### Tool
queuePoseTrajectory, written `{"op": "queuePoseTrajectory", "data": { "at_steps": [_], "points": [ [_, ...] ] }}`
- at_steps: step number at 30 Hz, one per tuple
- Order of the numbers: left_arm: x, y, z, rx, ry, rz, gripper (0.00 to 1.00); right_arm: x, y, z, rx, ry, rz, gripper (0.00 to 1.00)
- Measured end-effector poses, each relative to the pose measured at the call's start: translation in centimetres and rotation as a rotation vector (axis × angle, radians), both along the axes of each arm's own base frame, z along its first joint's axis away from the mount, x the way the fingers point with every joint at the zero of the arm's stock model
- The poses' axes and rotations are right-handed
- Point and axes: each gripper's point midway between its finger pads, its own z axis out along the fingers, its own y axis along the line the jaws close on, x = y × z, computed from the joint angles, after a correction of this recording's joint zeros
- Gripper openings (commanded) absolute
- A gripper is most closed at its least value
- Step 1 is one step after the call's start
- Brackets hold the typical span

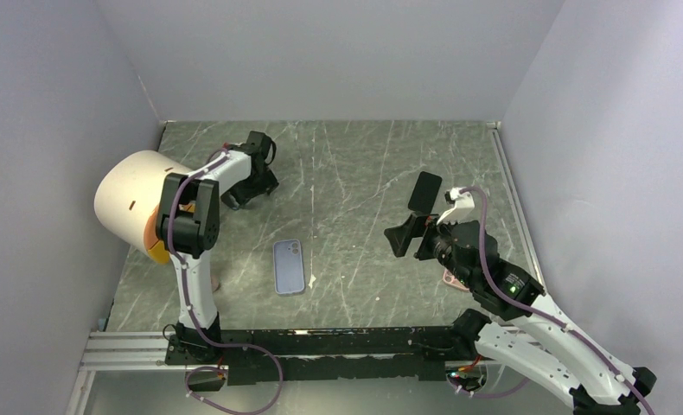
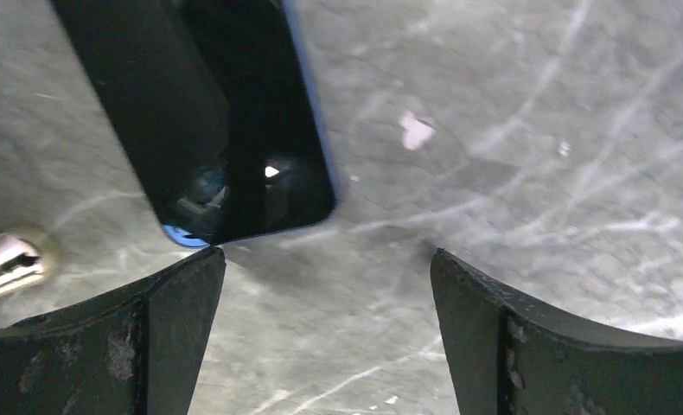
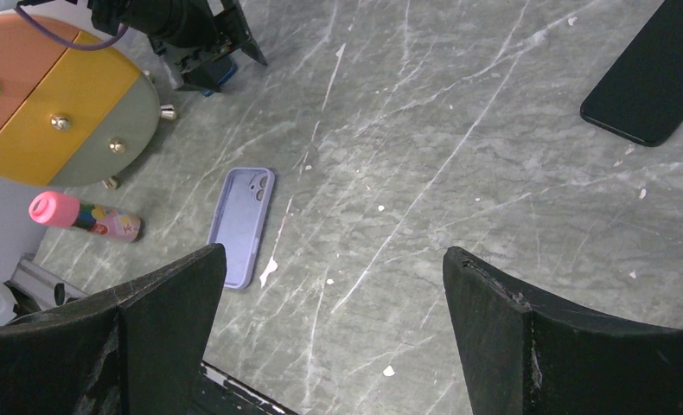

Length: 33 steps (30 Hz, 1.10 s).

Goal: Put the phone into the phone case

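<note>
- Top external view: the left gripper (image 1: 250,192) sits low over the far left part of the table (image 1: 355,164), just beside a white drum (image 1: 135,203). The right gripper (image 1: 405,235) hangs higher, right of the table's middle.
- Left wrist view: the 2 fingers (image 2: 161,333) of the left gripper stand apart. Only bare table shows between them, and they are clamped on nothing.
- The phone (image 2: 234,112) has dark glass and a blue edge. It lies flat on the table, just ahead of this gripper's left-hand fingertip and off to that side.
- The phone's near corner comes very close to that tip, but I cannot tell whether they touch.
- A small silver stud (image 2: 5,264) sits on the table to the left of the same finger.
- Right wrist view: the right gripper's 2 fingers (image 3: 148,346) are spread wide, with nothing between them.
- The lilac phone case (image 3: 243,225) lies flat ahead of this gripper's left finger. Its camera cut-out end points away from the gripper.
- The phone is not in the case. It lies well apart from it, farther ahead under the left gripper.
- A second, black phone (image 3: 649,78) lies flat on the table, ahead of the right gripper and off to its right.
- A small bottle with a pink cap lies to the left of the case, just below the drum's round face.
- That face is split into orange, yellow and grey-green parts, each with a stud.
</note>
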Motion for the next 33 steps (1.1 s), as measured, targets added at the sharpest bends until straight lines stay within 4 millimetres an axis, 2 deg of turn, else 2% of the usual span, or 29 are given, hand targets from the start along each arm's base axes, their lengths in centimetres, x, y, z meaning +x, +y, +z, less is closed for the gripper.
{"op": "queuePoseTrajectory", "data": {
  "at_steps": [4, 17, 25, 33],
  "points": [
    [-0.4, 1.4, 0.1, 0.025, 0.008, 0.043, 0.94, -0.1, -0.1, 0.1, 0.004, -0.004, 0.0, 0.99],
    [-0.7, 3.1, 0.3, 0.085, 0.001, 0.121, 0.94, -0.1, -0.1, 0.0, 0.002, -0.003, -0.001, 0.99],
    [-0.2, 3.5, 0.2, 0.09, -0.029, 0.147, 0.94, 0.0, -0.4, -0.6, -0.011, 0.004, -0.014, 0.99],
    [0.2, 3.9, 0.1, 0.081, -0.046, 0.179, 0.89, -0.1, -0.8, -0.7, -0.017, 0.005, -0.025, 0.99]
  ]
}}
